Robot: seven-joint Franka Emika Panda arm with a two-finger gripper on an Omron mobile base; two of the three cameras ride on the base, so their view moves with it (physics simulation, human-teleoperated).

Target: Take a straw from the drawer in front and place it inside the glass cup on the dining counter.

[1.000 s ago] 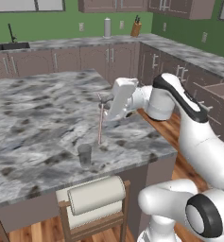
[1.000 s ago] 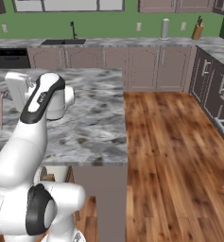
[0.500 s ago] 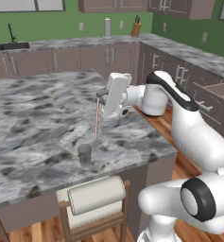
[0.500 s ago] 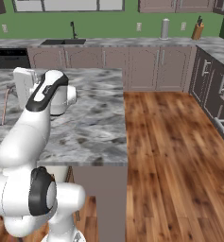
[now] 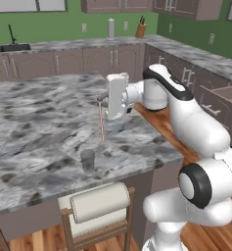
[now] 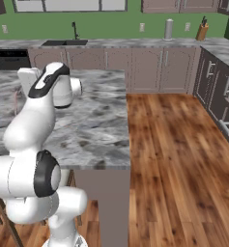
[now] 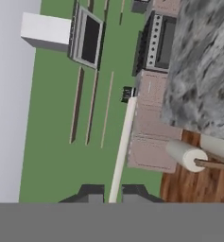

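My gripper (image 5: 104,98) is shut on the top of the straw (image 5: 101,122), a thin reddish-pink stick hanging upright over the dining counter (image 5: 34,122). The straw's lower end hovers above the marbled top, a little beyond and to the right of the glass cup (image 5: 88,160), which stands upright near the counter's front edge. In the right base view the straw (image 6: 15,102) hangs at the far left beside the white hand. The hand view has the straw (image 7: 123,142) running up from between the closed fingertips (image 7: 92,193). The drawer is open at the right edge of the left base view.
A cream cushion roll (image 5: 100,203) forms the backrest of a wooden chair below the counter's front edge, and appears again as the roll (image 7: 186,155) in the hand view. Cabinets, a sink and a knife block (image 5: 141,29) line the back wall. Wooden floor (image 6: 178,154) lies to the right.
The hand has shifted slightly left with the straw, bringing it no nearer the cup. The arm's elbow has swung round. The cup has not moved.
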